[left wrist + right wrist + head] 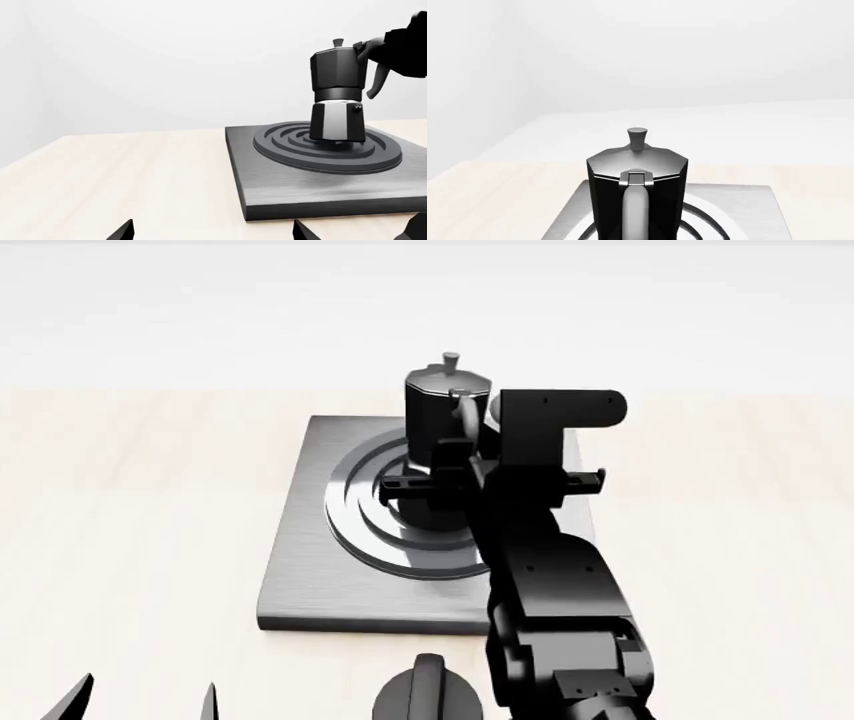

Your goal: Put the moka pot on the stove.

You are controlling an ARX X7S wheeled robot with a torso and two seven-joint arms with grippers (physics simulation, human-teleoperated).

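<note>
One hand matters: right hand point(461, 455) at moka pot point(441, 440) handle, holding it; pot upright just above stove point(300, 570) burner.

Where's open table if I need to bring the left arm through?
The tabletop left of the stove is bare. It is crowded over the burner, where the moka pot is held with the right gripper at its handle.

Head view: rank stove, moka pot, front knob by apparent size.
1. stove, the widest footprint.
2. moka pot, partly hidden behind the right arm.
3. knob, smallest, though cut off by the frame edge and nearer the camera, so its true size is unsure.
</note>
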